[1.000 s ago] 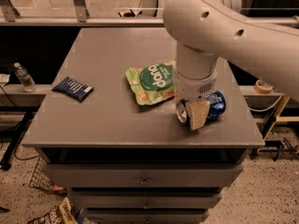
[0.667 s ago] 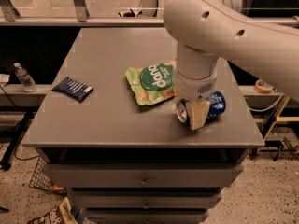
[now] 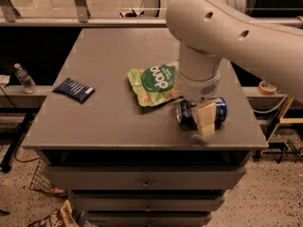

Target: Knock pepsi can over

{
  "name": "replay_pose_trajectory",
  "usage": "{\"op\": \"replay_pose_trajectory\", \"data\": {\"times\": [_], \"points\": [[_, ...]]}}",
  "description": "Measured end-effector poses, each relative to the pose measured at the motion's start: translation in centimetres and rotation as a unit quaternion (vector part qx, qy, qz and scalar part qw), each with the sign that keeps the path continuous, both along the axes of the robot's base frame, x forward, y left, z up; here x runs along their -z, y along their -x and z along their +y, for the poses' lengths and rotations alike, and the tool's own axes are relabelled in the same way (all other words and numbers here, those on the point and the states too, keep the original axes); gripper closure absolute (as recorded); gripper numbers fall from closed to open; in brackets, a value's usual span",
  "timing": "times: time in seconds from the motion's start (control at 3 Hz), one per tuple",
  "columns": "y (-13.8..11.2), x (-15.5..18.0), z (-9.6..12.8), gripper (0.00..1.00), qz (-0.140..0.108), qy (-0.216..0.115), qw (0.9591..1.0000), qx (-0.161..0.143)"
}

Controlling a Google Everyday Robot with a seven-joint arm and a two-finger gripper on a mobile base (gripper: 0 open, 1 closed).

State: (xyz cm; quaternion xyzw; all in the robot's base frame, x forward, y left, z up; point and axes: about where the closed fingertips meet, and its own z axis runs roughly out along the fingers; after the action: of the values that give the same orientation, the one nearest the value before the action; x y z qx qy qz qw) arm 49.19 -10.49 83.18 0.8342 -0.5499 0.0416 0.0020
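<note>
The pepsi can (image 3: 220, 110) lies on its side near the table's front right corner, its silver top facing left. My gripper (image 3: 205, 123) hangs down from the big white arm directly in front of the can, touching or overlapping its middle and hiding part of it. The can's dark-blue body shows to the right of the gripper and its rim to the left.
A green snack bag (image 3: 154, 82) lies just behind and left of the can. A flat dark-blue striped packet (image 3: 73, 89) lies at the table's left. The grey table (image 3: 109, 122) has drawers below. A water bottle (image 3: 23, 78) stands on a ledge at left, a tape roll (image 3: 266, 87) at right.
My gripper has opened fully. The can has turned slightly and settled on its side on the table.
</note>
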Motion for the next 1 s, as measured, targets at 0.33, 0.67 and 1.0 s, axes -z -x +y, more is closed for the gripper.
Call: {"op": "replay_pose_trajectory", "data": {"times": [0.33, 0.67, 1.0], "points": [[0.0, -0.3, 0.0, 0.0, -0.007, -0.006, 1.0, 0.002], [0.2, -2.1, -0.9, 0.0, -0.019, -0.01, 0.9992, 0.033], [0.4, -4.9, -2.7, 0.0, -0.04, -0.017, 0.9956, 0.083]]}}
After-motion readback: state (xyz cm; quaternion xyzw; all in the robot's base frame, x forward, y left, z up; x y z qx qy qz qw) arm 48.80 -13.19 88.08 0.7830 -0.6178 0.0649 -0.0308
